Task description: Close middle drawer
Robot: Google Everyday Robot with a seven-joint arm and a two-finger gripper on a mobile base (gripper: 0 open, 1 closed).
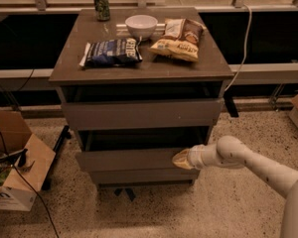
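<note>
The middle drawer (129, 158) is a wide grey-brown front with no handle, pulled out a little from the cabinet, with a dark gap above it. My gripper (180, 159) comes in from the lower right on a white arm, and its tan tip rests against the right end of that drawer front. The taller top drawer front (141, 114) sits above, also slightly out. The lowest drawer front (139, 175) is below and set further back.
The cabinet top (74, 63) holds a green can (102, 5), a white bowl (141, 26), a blue chip bag (111, 51) and a tan chip bag (179, 39). An open cardboard box (12, 167) with cables stands at the left. A white cable (247, 33) hangs at the right.
</note>
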